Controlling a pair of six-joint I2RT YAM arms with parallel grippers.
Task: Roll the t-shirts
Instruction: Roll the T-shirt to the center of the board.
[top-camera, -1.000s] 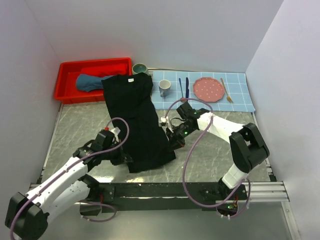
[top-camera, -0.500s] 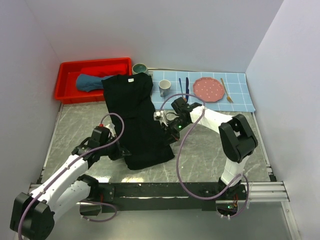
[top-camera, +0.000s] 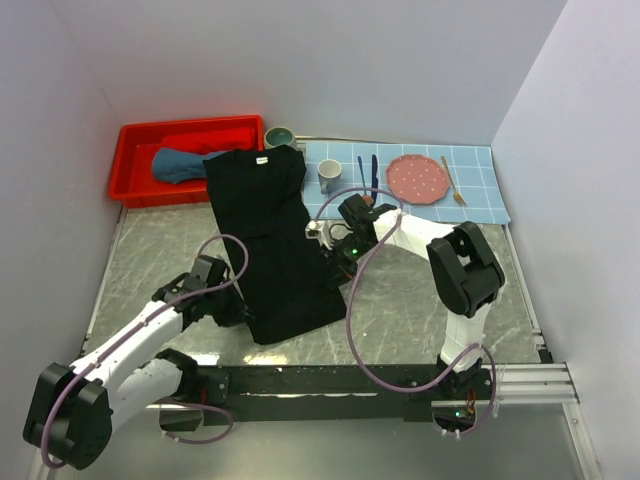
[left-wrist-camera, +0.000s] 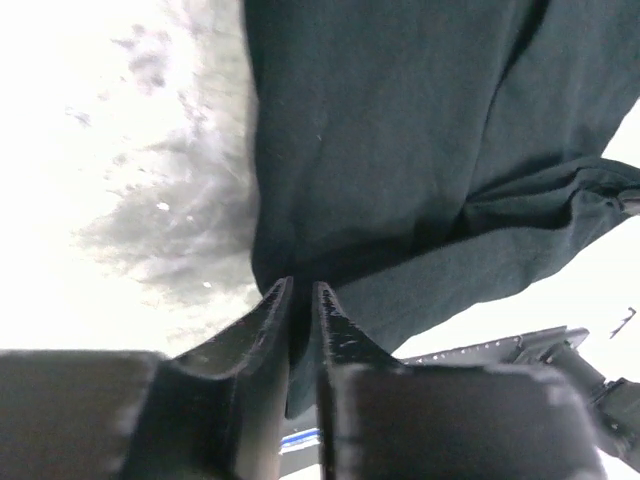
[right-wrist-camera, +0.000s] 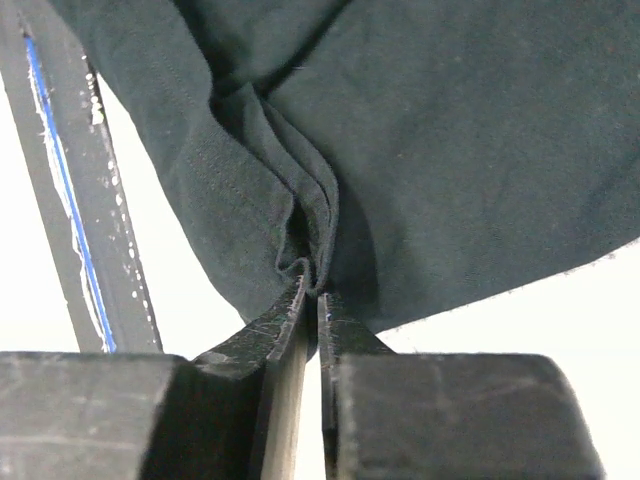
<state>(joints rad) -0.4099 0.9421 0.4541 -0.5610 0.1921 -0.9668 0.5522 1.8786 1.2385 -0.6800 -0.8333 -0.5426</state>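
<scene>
The black t-shirt (top-camera: 275, 250) lay lengthwise, hem toward the near edge of the table (top-camera: 420, 320). The right gripper (right-wrist-camera: 318, 292) pinched a fold of its right side. The left gripper (left-wrist-camera: 300, 290) stood barely parted at its left hem, grip unclear.

Black t-shirt (top-camera: 275, 250): sleeves tucked in, folded lengthwise into a long strip. It lies flat and unrolled. The collar end overlaps the right front corner of the red bin (top-camera: 128, 172), with a small white neck label facing up. The hem end lies well away from the bin, angled slightly to the bin's right. One hem-side edge is gathered into tight creases.

Slate-blue t-shirt (top-camera: 180, 163): a rolled bundle inside the bin, near its centre.
</scene>
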